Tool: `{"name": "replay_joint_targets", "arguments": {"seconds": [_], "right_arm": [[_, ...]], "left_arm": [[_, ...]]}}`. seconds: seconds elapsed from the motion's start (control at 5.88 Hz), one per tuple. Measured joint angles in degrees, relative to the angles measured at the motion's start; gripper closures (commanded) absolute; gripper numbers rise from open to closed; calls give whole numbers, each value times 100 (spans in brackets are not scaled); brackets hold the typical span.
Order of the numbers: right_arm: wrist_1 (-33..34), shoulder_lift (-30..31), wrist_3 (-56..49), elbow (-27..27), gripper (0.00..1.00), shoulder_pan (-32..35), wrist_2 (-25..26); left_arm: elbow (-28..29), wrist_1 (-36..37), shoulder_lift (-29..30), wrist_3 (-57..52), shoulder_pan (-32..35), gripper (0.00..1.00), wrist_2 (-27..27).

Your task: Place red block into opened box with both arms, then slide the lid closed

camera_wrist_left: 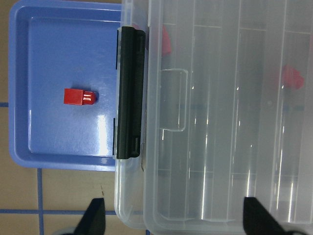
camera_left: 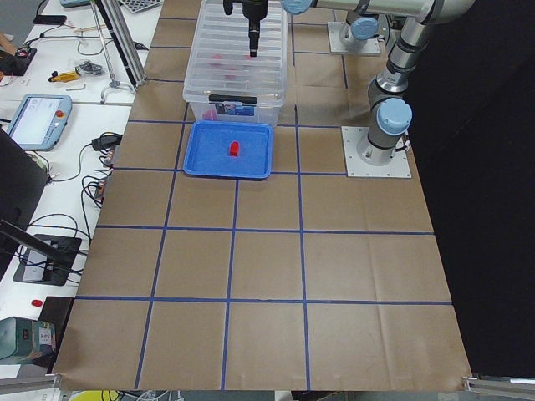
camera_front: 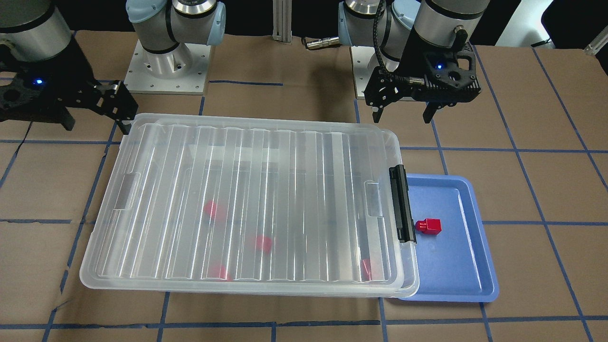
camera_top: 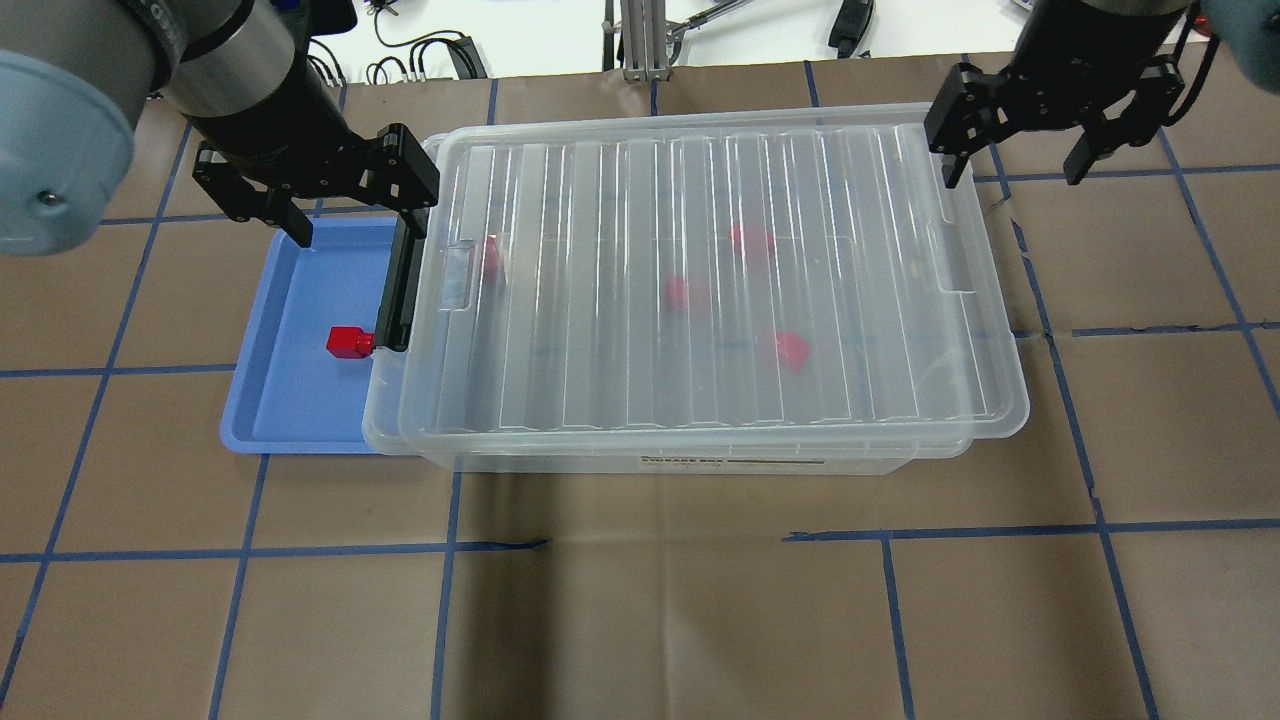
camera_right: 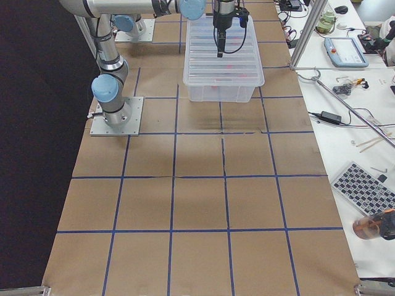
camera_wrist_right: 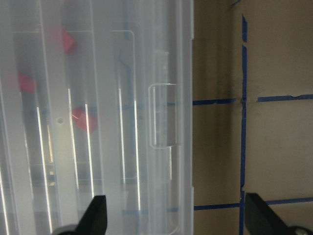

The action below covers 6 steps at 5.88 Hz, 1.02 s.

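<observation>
Clear plastic covers nearly everything here: the lid (camera_front: 247, 199) lies over the box (camera_top: 700, 462), and four red blocks (camera_front: 262, 243) show blurred through it. One more red block (camera_front: 429, 225) sits outside, in the blue tray (camera_front: 470, 266), just beside the black latch bar (camera_front: 402, 204).

The left tool (camera_front: 403, 113) hangs above the latch end with its fingers spread wide and nothing between them. One finger is over the lid, the other over the latch. The tray block lies lower than this tool and a little to its side away from the robot. The right tool (camera_top: 1012, 170) hovers over the opposite short end, likewise spread and empty, with the lid's edge below its inner finger.

From where I stand, the lid looks pushed slightly toward the right tool. A strip of box rim shows bare at the latch end, so I judge it is not seated squarely.

- With the box covered, the tray block has no way in. Dropping it now would leave it on top of the lid.
- The block is so near the latch that a descending left finger could strike the bar, or nudge the block under the overhang.
- A push on the skewed lid may jam it on the rim. It could also drag the whole box across the bench (camera_front: 285, 323), shoving the tray with it.
</observation>
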<state>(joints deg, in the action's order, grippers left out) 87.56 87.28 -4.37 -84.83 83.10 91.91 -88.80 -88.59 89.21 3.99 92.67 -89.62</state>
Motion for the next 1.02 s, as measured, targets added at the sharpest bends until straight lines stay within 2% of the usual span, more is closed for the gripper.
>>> {"name": "replay_joint_targets", "arguments": {"seconds": [0.34,0.68,1.02], "right_arm": [[340,-5,-521,-535,0,-519,-59],[1515,-18,-599,-1464,0,-596,-37],[1991,-46,-603,-1875,0,-604,-69]], "left_arm": [[5,0,0,5,5,1,-2],[26,7,6,5,2,1,0],[38,9,15,5,3,1,6]]}}
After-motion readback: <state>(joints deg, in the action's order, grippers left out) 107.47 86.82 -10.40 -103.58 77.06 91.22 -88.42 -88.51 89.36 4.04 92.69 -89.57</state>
